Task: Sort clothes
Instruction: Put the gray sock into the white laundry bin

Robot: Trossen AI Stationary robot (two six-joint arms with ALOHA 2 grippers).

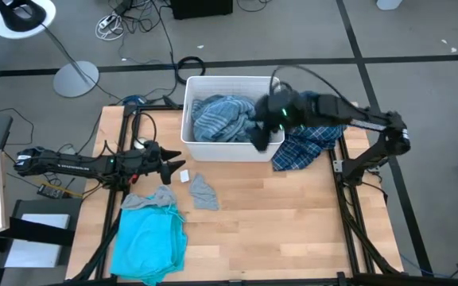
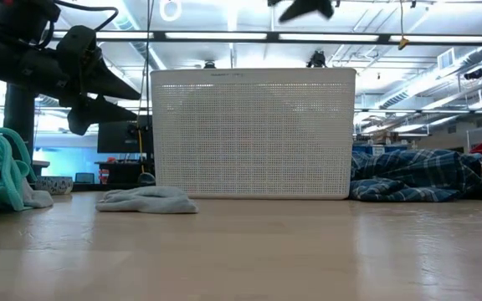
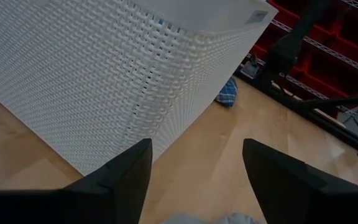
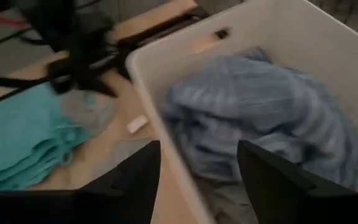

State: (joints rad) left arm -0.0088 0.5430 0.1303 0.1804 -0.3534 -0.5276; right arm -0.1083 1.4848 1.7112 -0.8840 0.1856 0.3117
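Note:
A white bin [image 1: 227,151] stands at the table's far middle, with a blue-grey striped shirt [image 1: 221,115] lying crumpled inside it. My right gripper [image 1: 259,139] hangs open above the bin's right part, with nothing between its fingers [image 4: 138,180]. A navy-white plaid shirt [image 1: 304,147] lies on the table against the bin's right side. At the near left corner lies a turquoise garment [image 1: 149,238], with a grey one [image 1: 156,196] at its far edge. A small grey piece [image 1: 203,191] lies beside them. My left gripper [image 1: 177,156] hovers open, left of the bin's near left corner.
A small white object [image 1: 184,176] lies on the table between my left gripper and the small grey piece. Bare wood [image 1: 293,230] spreads over the table's near middle and right. Cables and a lamp base [image 1: 75,78] lie on the floor beyond the table.

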